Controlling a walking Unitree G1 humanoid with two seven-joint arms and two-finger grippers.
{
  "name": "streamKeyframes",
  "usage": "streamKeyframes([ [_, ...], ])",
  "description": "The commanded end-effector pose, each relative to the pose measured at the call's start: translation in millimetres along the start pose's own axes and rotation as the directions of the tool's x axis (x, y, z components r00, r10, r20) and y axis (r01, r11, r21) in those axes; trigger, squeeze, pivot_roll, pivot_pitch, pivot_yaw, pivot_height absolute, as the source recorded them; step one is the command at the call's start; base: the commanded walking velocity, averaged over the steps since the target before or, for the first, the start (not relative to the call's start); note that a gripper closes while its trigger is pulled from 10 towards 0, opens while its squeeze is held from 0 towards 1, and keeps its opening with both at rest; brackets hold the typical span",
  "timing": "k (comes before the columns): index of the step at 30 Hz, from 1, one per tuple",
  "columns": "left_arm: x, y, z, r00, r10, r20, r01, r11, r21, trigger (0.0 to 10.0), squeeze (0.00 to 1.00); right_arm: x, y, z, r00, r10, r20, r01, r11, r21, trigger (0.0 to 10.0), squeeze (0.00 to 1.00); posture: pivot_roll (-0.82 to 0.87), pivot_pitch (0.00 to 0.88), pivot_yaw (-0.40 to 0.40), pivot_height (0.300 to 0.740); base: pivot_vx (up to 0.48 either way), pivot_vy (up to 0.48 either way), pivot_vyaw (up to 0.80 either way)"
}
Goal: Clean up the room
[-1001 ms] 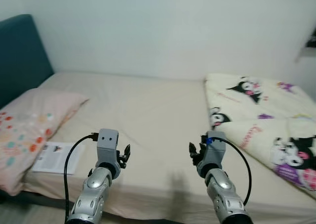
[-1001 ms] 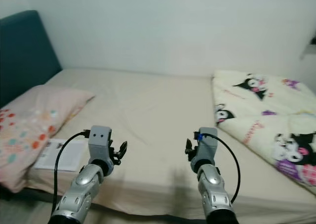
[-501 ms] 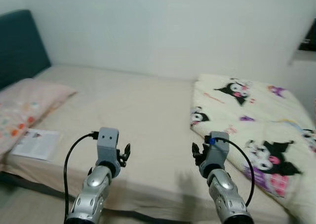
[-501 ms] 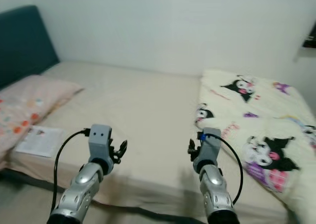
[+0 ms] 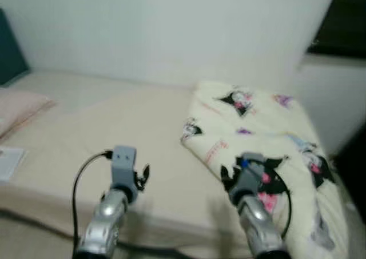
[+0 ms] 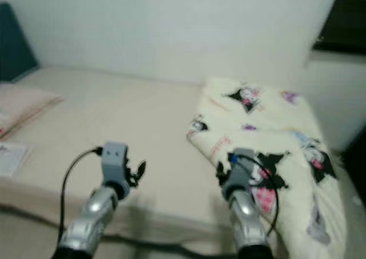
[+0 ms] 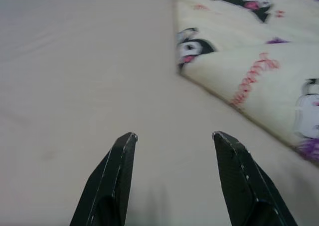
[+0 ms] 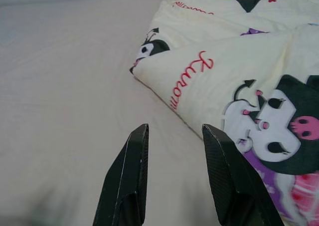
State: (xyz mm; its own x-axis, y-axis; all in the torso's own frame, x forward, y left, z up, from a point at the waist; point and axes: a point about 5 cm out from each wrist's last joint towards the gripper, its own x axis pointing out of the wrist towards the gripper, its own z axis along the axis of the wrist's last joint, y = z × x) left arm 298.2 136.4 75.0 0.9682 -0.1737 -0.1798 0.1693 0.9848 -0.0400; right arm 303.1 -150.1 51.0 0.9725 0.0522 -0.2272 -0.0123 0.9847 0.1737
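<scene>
Head views: blurred; bed (image 5: 97, 133) ahead, folded comforter (image 5: 257, 133) with cartoon print lying on the robot's right half of the mattress.
Task thing: comforter, judged the item to tidy; it rests on the beige sheet, bunched into thick folds, its far side running toward the wall and its near side spilling toward the bed's front edge.
Left gripper (image 7: 172, 136): held above bare sheet, fingers spread wide, nothing between them.
Right gripper (image 8: 172, 128): held well above the sheet beside the comforter's folded edge, fingers parted moderately, nothing between them.
Key relation: comforter lies to the robot's right of both grippers; the nearest fold edge (image 8: 164, 94) sits below, ahead and to the outer side of the right gripper, apart from the fingertips, not touching.
Nearer arm: right, by judgement; left gripper is well apart from the fabric, with open sheet between.
Long axis: comforter runs roughly from the wall toward the robot, slanting outward to the robot's right as it nears the front edge.
Pointing: its near corner (image 7: 187, 51), with a black-and-white figure printed on it, points inward toward the middle of the bed.
Edge orientation: fold edge crosses the right wrist view diagonally, so the jaw line would need to turn across it for a pinch.
Other items: pillow (image 5: 20, 107) and a paper (image 5: 8, 162) on the robot's left part of the bed.
</scene>
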Motion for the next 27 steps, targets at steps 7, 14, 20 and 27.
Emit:
streamKeyframes([
  [7, 0.1, -2.0, -6.1, 0.998, -0.013, -0.054, 0.010, 0.999, -0.051, 10.0, 0.00, -1.7, -3.3, 0.8, 1.000, -0.015, -0.003, 0.015, 1.000, 0.016, 10.0, 0.00, 0.01, 0.028, -0.033, 0.740, 0.000, -0.249, 0.00],
  [14, 2.4, -2.7, -5.0, 0.998, -0.019, -0.055, 0.016, 0.999, -0.048, 10.0, 0.00, -1.6, -5.0, 1.9, 1.000, -0.019, -0.001, 0.019, 1.000, 0.017, 10.0, 0.00, 0.00, 0.028, -0.033, 0.740, 0.000, 0.408, 0.00],
  [20, 3.4, -2.2, -4.6, 0.999, -0.004, -0.050, 0.003, 0.999, -0.033, 10.0, 0.00, -0.8, -5.9, 3.5, 1.000, -0.025, 0.003, 0.025, 1.000, 0.016, 10.0, 0.00, 0.01, 0.024, -0.029, 0.740, 0.000, 0.400, 0.00],
  [27, 3.8, -0.3, -3.4, 0.999, 0.014, -0.045, -0.015, 1.000, -0.008, 10.0, 0.00, -0.4, -9.4, 5.1, 0.998, -0.057, 0.012, 0.057, 0.998, 0.009, 10.0, 0.00, 0.01, 0.026, -0.028, 0.740, 0.000, 0.000, 0.00],
])
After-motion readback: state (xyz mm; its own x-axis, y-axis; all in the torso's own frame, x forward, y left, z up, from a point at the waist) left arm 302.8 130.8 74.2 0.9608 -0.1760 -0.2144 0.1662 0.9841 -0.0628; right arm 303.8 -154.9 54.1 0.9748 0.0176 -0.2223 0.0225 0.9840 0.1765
